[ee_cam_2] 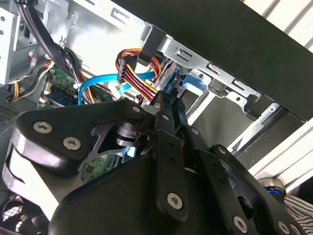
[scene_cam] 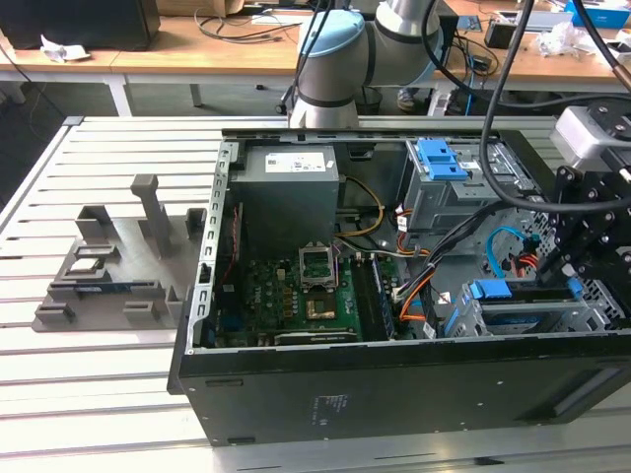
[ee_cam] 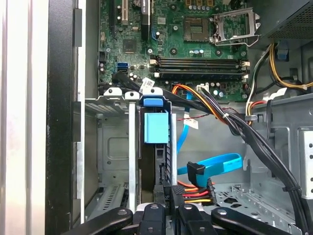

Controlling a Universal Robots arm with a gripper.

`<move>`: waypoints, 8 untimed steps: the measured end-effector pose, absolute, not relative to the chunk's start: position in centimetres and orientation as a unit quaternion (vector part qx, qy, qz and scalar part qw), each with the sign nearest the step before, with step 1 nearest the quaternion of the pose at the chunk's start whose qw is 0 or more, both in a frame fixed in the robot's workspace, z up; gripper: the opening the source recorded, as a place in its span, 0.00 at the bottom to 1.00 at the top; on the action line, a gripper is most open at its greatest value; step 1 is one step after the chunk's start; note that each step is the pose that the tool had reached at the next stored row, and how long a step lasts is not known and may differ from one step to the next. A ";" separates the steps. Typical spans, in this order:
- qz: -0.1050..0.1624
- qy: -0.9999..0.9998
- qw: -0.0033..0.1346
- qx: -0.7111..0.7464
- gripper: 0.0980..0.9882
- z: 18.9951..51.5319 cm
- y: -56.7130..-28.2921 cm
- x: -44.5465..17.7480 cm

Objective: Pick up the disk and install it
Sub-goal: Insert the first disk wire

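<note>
Blue-railed, the disk (ee_cam: pixel 157 147) is sitting on edge inside the drive cage (ee_cam: pixel 110 147) at the exterior view's lower right. The gripper (ee_cam: pixel 164 198) is clamping its rear end.

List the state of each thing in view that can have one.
Computer case: lying on its side, open.
Disk: on edge in the drive cage slot.
Processor socket: cover raised, empty.
Memory slots: empty.
Gripper: inside the case, at the disk.
</note>
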State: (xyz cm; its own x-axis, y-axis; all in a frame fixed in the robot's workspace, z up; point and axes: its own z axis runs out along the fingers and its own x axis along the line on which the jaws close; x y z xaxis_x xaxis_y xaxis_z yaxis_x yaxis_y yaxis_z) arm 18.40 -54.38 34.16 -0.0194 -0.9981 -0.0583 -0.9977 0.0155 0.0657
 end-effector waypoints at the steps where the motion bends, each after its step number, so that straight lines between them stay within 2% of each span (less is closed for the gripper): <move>1: -0.044 -0.712 0.002 0.700 0.08 34.1 -54.4 18.4; 8: -0.045 -0.712 0.002 0.701 0.08 34.4 -54.4 18.4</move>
